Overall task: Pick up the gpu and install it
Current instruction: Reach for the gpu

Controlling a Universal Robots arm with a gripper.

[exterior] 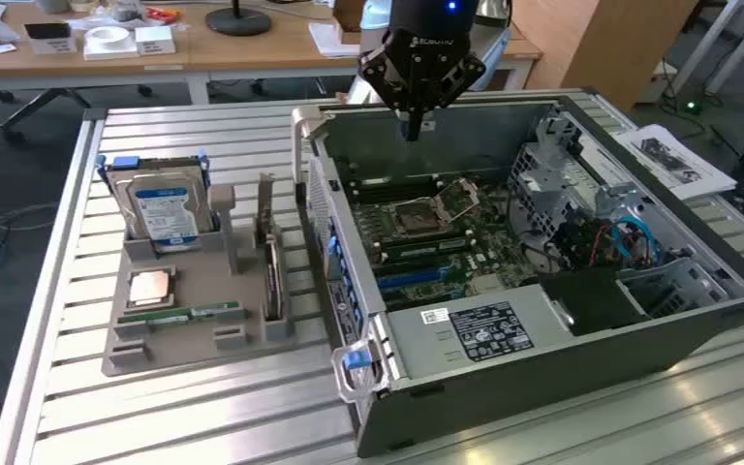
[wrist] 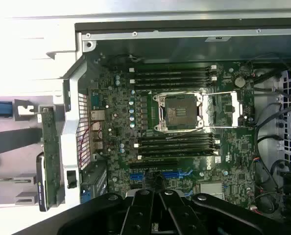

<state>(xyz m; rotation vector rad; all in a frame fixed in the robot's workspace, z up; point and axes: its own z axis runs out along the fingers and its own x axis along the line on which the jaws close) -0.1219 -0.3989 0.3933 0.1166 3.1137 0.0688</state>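
Right now your gripper (exterior: pixel 411 128) hangs clenched and empty in the upper middle of the exterior view, over the far wall of the open computer case (exterior: pixel 579 378) and well apart from the gpu (exterior: pixel 272 276). The gpu stands on edge in a slot of the grey parts tray (exterior: pixel 127 363), left of centre in that frame and just beside the case's outer wall. The hard drive (exterior: pixel 163 208) stands upright farther toward the exterior view's left, and the memory stick (exterior: pixel 198 313) lies flat on the tray below it. Nothing of the pick is done yet. Judge the card as light and stiff but fragile: a thin board that will not bend to forgive a crooked squeeze, with small parts on its face that a finger could knock. Its exposed upper edge looks like the place to pinch, across the thickness, near the middle of its length so it does not swing. The wrist view looks down on the motherboard (wrist: pixel 184 147).
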